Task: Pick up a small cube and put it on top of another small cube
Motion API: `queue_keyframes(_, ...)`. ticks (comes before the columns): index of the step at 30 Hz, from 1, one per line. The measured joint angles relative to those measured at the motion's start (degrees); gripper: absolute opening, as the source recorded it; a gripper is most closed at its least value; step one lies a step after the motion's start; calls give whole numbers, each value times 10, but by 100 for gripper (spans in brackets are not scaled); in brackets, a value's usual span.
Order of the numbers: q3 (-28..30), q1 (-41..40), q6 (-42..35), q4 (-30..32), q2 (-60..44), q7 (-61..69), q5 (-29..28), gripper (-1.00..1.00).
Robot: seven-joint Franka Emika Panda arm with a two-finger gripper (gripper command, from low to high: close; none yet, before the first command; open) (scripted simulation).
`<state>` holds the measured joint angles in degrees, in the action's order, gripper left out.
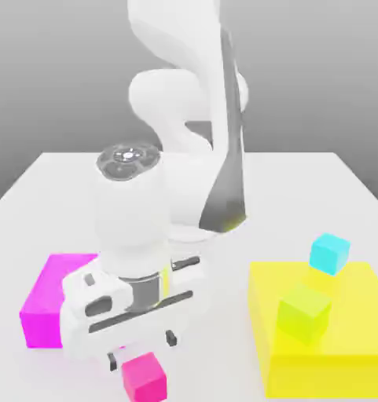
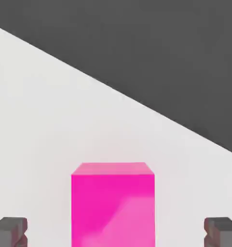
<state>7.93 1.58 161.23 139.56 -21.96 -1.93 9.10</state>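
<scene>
The small cube (image 1: 144, 377) looks smooth with a soft sheen, like plastic. The worktop (image 1: 302, 188) is matt white. The arm (image 1: 184, 94) is glossy white; the fingertips (image 2: 11, 230) are dull grey.

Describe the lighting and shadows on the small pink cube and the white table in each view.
Exterior view: soft, even light; the small pink cube has a brighter top than sides, and the white table carries only faint shadow. Hand view: the cube shows a pale sheen on its front; the fingers sit dark at the edges.
</scene>
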Motion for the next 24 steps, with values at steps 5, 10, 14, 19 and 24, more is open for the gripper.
queue_keyframes(5,-12,-10,24,-6,-31,8,10,-100)
queue_keyframes(10,-6,-6,10,-3,-15,3,3,-100)
queue_keyframes(14,11,10,-51,13,63,-22,-27,-100)
queue_keyframes(19,-41,82,-155,10,165,-101,-47,-100)
queue_keyframes(24,-88,177,-257,6,265,-195,-78,-100)
